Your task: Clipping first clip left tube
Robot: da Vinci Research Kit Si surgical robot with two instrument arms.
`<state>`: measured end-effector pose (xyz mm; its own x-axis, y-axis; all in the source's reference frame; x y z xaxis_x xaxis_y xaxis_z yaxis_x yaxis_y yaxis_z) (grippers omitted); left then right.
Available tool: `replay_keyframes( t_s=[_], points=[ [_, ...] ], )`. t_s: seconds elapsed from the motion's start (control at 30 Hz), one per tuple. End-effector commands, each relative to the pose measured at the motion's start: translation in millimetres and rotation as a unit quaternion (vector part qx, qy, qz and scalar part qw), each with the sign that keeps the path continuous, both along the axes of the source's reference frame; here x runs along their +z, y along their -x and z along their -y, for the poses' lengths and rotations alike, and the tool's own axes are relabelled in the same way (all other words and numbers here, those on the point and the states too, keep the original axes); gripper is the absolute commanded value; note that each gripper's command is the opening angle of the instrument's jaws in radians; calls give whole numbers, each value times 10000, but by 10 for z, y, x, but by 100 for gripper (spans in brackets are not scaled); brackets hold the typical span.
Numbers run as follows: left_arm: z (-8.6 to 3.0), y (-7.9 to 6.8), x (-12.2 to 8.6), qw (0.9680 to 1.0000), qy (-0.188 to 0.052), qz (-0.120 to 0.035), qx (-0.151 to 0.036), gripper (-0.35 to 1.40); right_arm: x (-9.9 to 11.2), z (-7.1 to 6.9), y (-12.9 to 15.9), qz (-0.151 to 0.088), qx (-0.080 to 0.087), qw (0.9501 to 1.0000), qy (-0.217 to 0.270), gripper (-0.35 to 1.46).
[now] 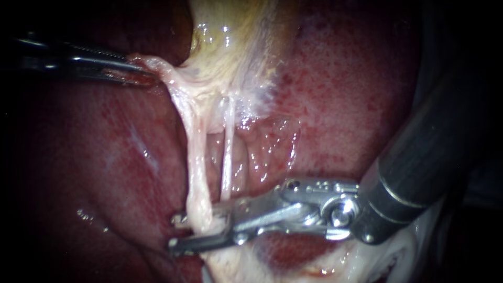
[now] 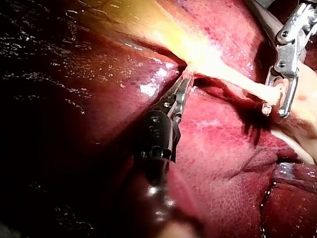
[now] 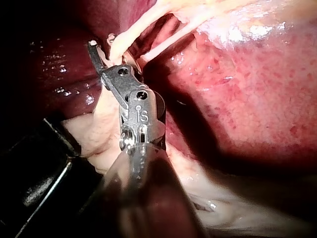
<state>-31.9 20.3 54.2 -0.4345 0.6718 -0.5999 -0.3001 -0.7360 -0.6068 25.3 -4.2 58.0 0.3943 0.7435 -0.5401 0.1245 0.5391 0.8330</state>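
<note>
- The right instrument point(image 1: 174, 232) is holding its jaws apart around the left tube point(image 1: 196, 173). One jaw is lying on each side of the tube, near its lower end, and a gap is showing between them.
- The left instrument point(image 1: 149, 77) is clamping its jaws together on a strip of pale tissue point(image 1: 160, 71), up and to the left of the left tube's upper end.
- That pale tissue is stretching taut from these jaws down into the left tube.
- The right tube point(image 1: 227, 157), the thinner one, is running just beside the left tube on its right. The two are standing apart along most of their length.
- The gallbladder point(image 1: 236, 42), yellowish and glistening, is lying above the left tube where both tubes are meeting it.
- The liver point(image 1: 356, 84) is lying behind the left tube and spreading out on both sides of it.
</note>
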Motion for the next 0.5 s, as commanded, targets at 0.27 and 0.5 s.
replay_keyframes(
  t_s=[0.27,0.5],
  points=[
    [0,0,0,10000,2,-1,-2,-35,2,0,5,74,-2,9998,-183,-35],
    [0,0,0,10000,2,-1,-2,-35,2,1,7,70,-10,9998,-181,-35]
  ],
)
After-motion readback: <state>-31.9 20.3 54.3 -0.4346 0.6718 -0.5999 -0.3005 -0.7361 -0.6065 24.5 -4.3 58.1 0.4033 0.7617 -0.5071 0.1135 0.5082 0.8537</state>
